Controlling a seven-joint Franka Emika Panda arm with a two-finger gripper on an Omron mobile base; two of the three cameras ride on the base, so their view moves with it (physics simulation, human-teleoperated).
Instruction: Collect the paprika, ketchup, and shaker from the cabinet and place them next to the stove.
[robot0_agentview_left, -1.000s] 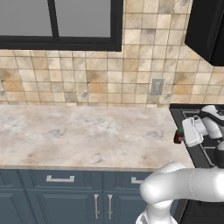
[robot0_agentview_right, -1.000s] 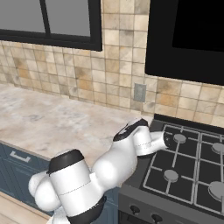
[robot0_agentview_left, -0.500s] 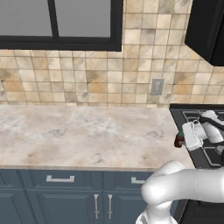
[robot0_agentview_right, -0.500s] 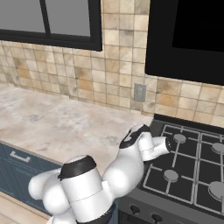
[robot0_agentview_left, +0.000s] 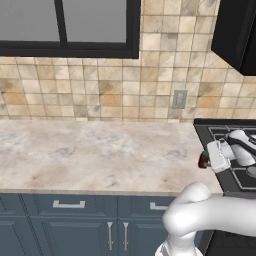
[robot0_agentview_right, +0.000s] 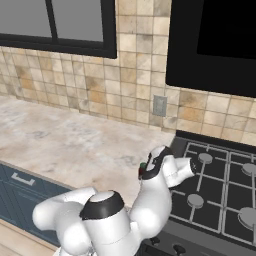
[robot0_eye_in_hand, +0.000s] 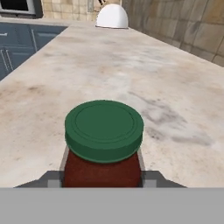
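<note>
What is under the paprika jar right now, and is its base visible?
The paprika is low over the marbled counter beside the stove, between the gripper fingers. Its base is cut off in the hand view but in view left of the hand in the left base view, though contact with the counter cannot be confirmed.

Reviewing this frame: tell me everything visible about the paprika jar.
The paprika is a small jar with a dark red body and a round green lid with faint raised rings. It stands upright on the pale marbled counter, close to the left edge of the black stove. The gripper sits around its base, a dark finger at each side; whether the fingers still press on it cannot be told. In the right base view only a sliver of red and green shows beside the hand.
</note>
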